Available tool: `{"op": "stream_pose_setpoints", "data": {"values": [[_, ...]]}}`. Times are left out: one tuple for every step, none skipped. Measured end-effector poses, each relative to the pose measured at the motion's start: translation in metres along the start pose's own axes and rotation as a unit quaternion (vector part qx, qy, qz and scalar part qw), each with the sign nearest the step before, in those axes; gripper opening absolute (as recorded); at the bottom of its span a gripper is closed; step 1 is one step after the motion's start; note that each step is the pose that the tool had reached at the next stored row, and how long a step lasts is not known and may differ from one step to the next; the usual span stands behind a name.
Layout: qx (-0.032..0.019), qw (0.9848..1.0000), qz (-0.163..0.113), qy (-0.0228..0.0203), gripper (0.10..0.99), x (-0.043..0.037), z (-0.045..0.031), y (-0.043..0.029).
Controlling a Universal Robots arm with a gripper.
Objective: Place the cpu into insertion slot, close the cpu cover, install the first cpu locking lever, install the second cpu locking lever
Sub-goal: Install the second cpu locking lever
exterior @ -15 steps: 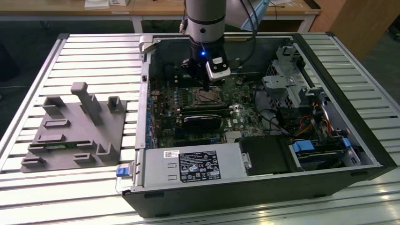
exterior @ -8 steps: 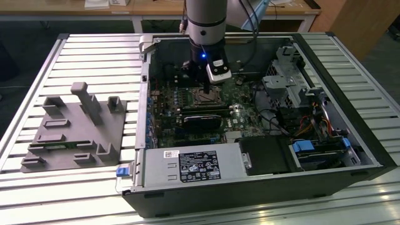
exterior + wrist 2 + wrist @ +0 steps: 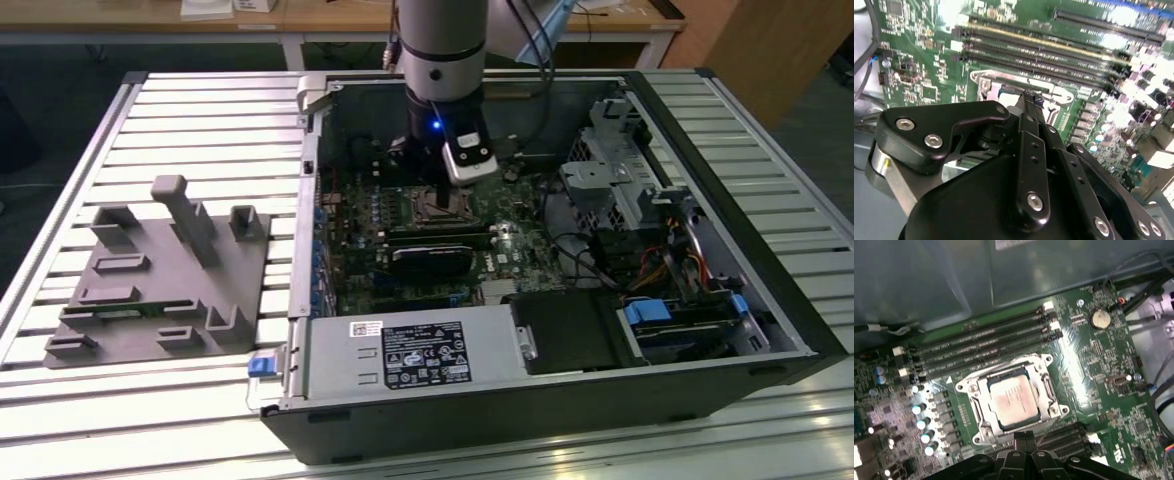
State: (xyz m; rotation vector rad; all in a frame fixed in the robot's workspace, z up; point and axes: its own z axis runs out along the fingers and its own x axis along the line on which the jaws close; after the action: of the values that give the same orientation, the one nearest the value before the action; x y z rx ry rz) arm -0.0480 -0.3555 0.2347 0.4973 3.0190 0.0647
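Looking from the largest thing down, we see the slatted metal worktop (image 3: 160, 120) carrying the open black computer case (image 3: 747, 330), and inside it the green motherboard (image 3: 1094, 365) with its long black memory slots (image 3: 984, 347). The grey robot arm (image 3: 441, 50) reaches down into the case, and its black pincer (image 3: 1023, 440) hangs just above the edge of the processor socket. In both wrist views the fingers (image 3: 1030, 107) come together to a narrow tip with nothing between them, so we read them as closed and empty.

The small flat square cpu with its silvery-grey metal face (image 3: 1013, 402) already lies in the socket, face up and flat to the board. Around it sits the thin silver metal cpu cover (image 3: 1046, 390), which seems to be down, framing the chip through its window. Being square, the chip has no true long axis; its edges run parallel to the socket frame, and that frame sits roughly in line with the memory slots.

We judge the work to be at the locking levers, though we cannot make them out surely. To do this well, we would press with the closed tip on the lever alone, keep clear of the chip's face, and move slowly so the thin bar does not slip off sideways
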Motion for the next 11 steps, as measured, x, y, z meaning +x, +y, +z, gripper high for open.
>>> {"op": "stream_pose_setpoints", "data": {"values": [[0.0019,1.0000,0.000,-0.0007,0.106,-0.0006,0.0000,-0.0010],[0.0035,1.0000,0.000,-0.0012,0.106,-0.0011,0.0000,-0.0019],[0.0051,1.0000,0.000,-0.0018,0.106,-0.0016,0.0001,-0.0025],[0.0061,1.0000,-0.001,-0.0021,0.106,-0.0019,0.0001,-0.0028],[0.0065,1.0000,-0.001,-0.0021,0.106,-0.0023,0.0000,-0.0030],[0.0066,1.0000,-0.001,-0.0022,0.106,-0.0028,0.0000,-0.0032],[0.0067,1.0000,-0.001,-0.0022,0.106,-0.0031,0.0000,-0.0035],[0.0067,1.0000,-0.001,-0.0022,0.106,-0.0034,0.0000,-0.0038],[0.0067,1.0000,-0.001,-0.0022,0.106,-0.0035,0.0000,-0.0043],[0.0066,1.0000,-0.002,-0.0022,0.106,-0.0037,0.0001,-0.0047],[0.0065,1.0000,-0.004,-0.0021,0.106,-0.0036,0.0002,-0.0051]]}}
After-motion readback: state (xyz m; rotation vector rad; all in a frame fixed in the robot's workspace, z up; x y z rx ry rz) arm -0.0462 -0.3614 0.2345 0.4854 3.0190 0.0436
